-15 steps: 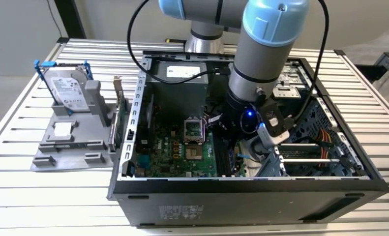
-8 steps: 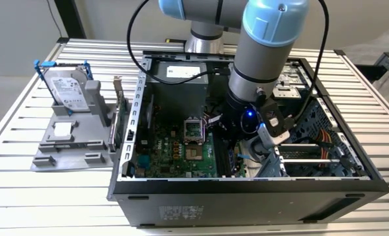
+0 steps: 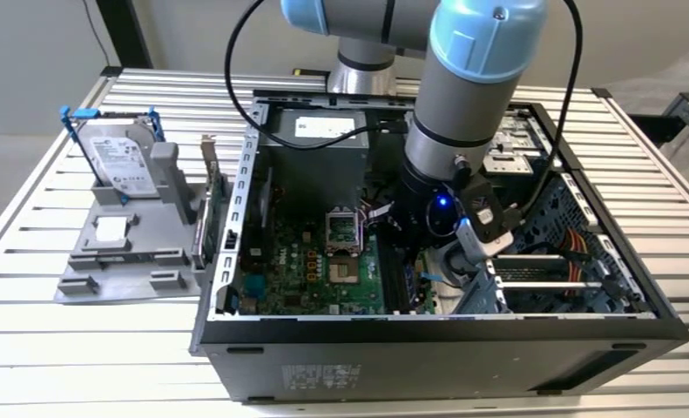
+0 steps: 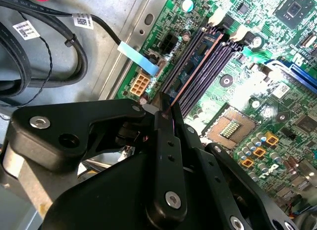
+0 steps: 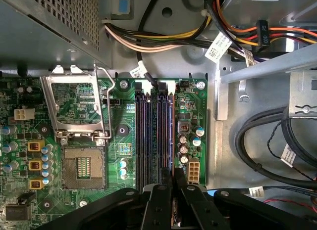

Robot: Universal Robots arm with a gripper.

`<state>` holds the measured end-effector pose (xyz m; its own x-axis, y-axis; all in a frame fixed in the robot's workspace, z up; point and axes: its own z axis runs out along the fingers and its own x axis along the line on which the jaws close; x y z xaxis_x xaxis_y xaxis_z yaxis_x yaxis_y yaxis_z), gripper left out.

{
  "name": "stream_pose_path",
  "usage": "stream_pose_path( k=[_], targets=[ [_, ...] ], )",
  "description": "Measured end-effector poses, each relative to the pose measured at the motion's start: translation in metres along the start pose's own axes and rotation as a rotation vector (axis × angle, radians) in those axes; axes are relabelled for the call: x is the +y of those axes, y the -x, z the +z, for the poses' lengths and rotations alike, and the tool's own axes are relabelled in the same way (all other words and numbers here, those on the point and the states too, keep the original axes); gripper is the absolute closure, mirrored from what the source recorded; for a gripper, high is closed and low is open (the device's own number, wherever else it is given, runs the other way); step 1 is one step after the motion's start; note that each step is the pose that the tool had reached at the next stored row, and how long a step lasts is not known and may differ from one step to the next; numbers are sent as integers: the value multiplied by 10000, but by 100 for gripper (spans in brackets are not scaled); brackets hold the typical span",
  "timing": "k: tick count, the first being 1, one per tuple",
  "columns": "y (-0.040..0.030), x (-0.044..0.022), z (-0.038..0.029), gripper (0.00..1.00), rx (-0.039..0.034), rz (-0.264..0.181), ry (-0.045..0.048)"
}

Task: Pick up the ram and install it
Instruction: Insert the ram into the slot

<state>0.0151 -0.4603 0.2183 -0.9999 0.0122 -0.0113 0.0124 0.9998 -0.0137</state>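
- Exterior view: the arm (image 3: 472, 96) reaches down from the top of the frame into an open computer case (image 3: 437, 335) lying on a slatted metal table (image 3: 42, 348). The gripper (image 3: 412, 261) sits low inside the case, right of centre, over the green motherboard (image 3: 309, 270).
- At the left of that frame, outside the case, a grey holder (image 3: 124, 252) carries a silver hard drive (image 3: 124, 161) with blue clips, standing upright.
- Second wrist view: the black fingers (image 4: 166, 141) are drawn narrow and pinch the ram (image 4: 198, 67), seen edge-on as a thin strip running from the frame's centre toward the upper right. It lies along the row of dark memory slots (image 4: 208, 76), with white latches (image 4: 241, 33) at the far end.
- First wrist view: the gripper (image 5: 173, 183) is at the bottom centre, its fingertips meeting over the near end of the slots (image 5: 153, 136); the ram's edge (image 5: 173, 141) runs up the frame along the row's right side. How deeply it sits I cannot tell.
- The open processor socket (image 5: 81, 165) lies left of the slots, and bundled cables (image 5: 262, 141) fill the right side.
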Motion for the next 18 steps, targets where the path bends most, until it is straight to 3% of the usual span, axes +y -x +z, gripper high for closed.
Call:
stream_pose_path(
  k=[18],
  targets=[
    [25,0,1,100,-1,-27,0]
  ],
)
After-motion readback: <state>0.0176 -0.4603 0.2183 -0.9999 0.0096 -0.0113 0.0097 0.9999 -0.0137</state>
